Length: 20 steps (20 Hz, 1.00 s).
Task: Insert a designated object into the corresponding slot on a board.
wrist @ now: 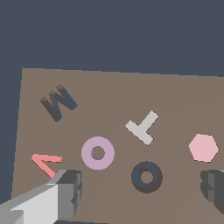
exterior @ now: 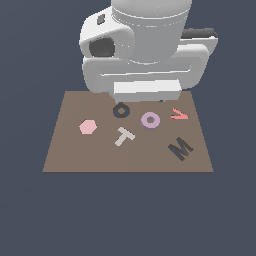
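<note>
On the brown board (exterior: 65,155) the lilac ring (exterior: 150,119) lies flat, hole facing up, so being round it's got no real long axis; the dark navy ring slot (exterior: 120,110) sits just beside it, not touching; the gripper (wrist: 142,192) hangs above both, fingers (wrist: 65,190) spread wide, holding nothing.

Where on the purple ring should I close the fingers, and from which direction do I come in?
Come straight down from above: the purple ring lies flat on the board. Close the gripper across the ring's outer rim. Being round, any pair of opposite sides should do. The red V sits close, so keep the fingers off that side.
</note>
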Each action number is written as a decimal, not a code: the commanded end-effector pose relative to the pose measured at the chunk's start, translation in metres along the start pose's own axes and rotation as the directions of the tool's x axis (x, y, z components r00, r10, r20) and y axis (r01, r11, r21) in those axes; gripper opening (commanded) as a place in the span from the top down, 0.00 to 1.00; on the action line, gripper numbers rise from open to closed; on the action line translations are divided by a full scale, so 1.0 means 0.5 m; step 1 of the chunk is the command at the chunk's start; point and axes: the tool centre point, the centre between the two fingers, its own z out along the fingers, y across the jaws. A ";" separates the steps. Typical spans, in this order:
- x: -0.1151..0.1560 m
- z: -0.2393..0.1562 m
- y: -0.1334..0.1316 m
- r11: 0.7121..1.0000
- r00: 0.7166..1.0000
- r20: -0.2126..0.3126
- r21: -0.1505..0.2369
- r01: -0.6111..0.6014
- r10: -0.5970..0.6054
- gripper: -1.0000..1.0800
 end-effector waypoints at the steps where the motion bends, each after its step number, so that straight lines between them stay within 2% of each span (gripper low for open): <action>1: 0.000 0.000 0.000 1.000 1.000 0.000 0.000 0.000 0.000 0.04; 10: -0.008 0.024 -0.007 0.999 0.999 0.003 -0.002 -0.047 0.047 0.04; 20: -0.031 0.109 -0.036 0.978 0.978 0.015 -0.012 -0.208 0.208 0.04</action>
